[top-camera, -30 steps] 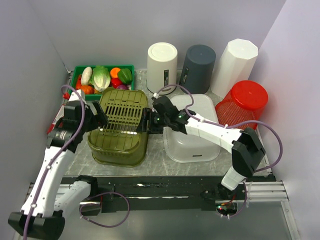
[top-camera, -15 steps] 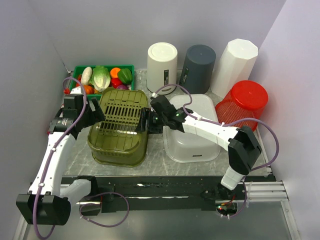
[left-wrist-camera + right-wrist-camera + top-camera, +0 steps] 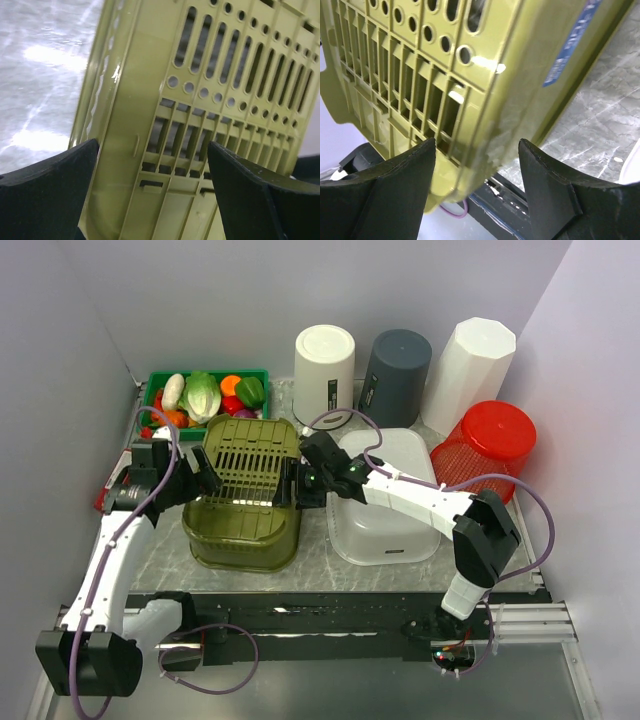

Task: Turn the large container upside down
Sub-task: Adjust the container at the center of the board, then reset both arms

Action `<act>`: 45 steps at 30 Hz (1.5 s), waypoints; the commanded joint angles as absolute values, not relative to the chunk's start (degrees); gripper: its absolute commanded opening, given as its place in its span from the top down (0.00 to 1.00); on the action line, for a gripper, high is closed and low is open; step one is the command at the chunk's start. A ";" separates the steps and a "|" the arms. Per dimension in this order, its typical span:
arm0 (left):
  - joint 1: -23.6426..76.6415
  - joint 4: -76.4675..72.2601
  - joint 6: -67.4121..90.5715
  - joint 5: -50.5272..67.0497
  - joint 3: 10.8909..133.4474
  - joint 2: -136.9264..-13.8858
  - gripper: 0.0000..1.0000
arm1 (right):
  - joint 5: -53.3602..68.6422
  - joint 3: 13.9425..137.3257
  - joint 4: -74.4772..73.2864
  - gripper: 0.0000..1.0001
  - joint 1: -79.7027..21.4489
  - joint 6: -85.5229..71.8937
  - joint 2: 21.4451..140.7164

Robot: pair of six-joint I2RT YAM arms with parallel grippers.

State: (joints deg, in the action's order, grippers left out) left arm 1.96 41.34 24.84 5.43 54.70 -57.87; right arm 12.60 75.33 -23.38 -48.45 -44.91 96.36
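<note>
Green basket [image 3: 243, 495] lying bottom-up on the table [image 3: 316, 562], beside the white tub [image 3: 385, 530]; left claw [image 3: 205, 474] and right claw [image 3: 291, 485] straddle its opposite ends, both spread wide and holding nothing, apparently so it rests free.

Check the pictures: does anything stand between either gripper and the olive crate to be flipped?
Nothing visible does. The left gripper and the right gripper are open, and each wrist view shows only the olive crate right at its fingers. The white tub lies beside the crate, not between.
</note>
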 commanded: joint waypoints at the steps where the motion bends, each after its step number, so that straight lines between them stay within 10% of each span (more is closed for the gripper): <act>1: 2.02 39.20 26.10 14.40 52.74 -55.72 0.04 | 10.99 76.46 -24.26 0.26 -47.90 -43.33 95.36; 18: 2.20 38.76 28.21 23.03 44.91 -47.38 0.04 | 4.40 70.74 -25.74 0.25 -47.99 -43.95 87.89; 45: 2.20 35.51 31.91 -3.68 49.57 -30.23 0.04 | -23.01 55.20 -19.77 0.15 -47.20 -26.10 53.72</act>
State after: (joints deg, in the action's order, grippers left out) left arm 2.11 37.28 33.50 1.52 46.52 -30.13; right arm -14.31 58.87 -22.41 -47.88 -28.34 59.00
